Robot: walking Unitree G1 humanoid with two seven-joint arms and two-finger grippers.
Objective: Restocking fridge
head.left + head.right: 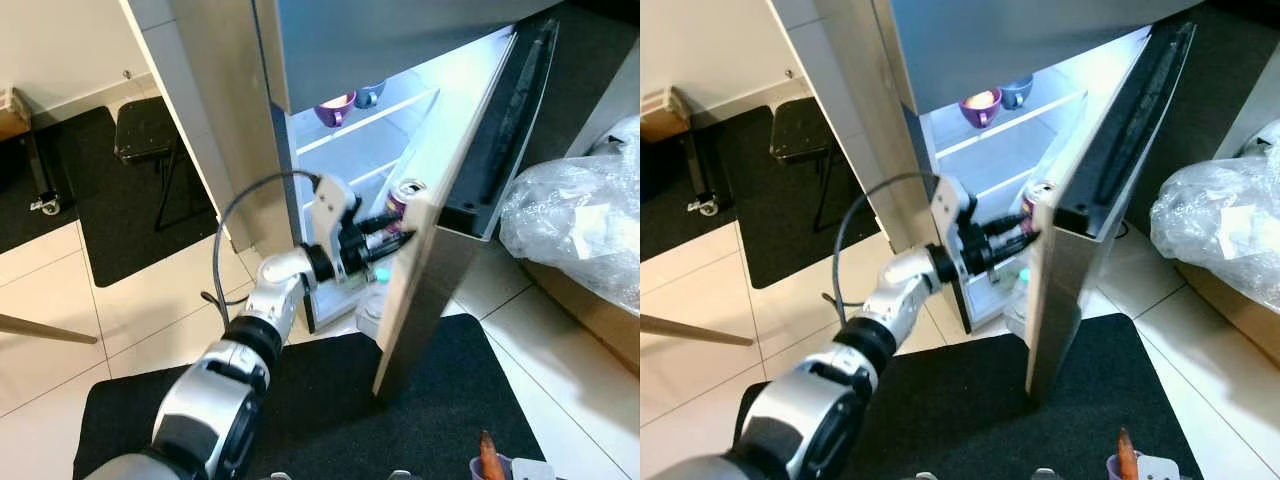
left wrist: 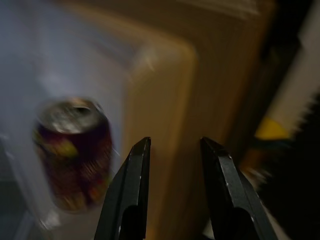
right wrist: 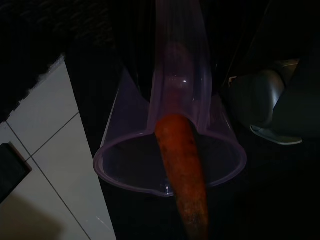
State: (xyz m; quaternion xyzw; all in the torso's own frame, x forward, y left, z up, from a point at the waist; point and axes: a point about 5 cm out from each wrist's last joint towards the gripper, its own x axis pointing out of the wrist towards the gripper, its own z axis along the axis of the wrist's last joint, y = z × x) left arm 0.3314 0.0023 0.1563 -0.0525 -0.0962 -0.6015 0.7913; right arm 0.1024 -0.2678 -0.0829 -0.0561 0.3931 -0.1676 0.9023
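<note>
The left gripper (image 1: 398, 238) reaches into the open fridge (image 1: 400, 130), its fingers (image 2: 131, 185) a narrow gap apart and holding nothing, with the can (image 2: 74, 150) standing on the door shelf at about ten o'clock of them, blurred but apparently untouched. The right gripper's state I cannot tell; a purple jug (image 3: 170, 160) with a carrot (image 3: 182, 165) sits before its camera.
</note>
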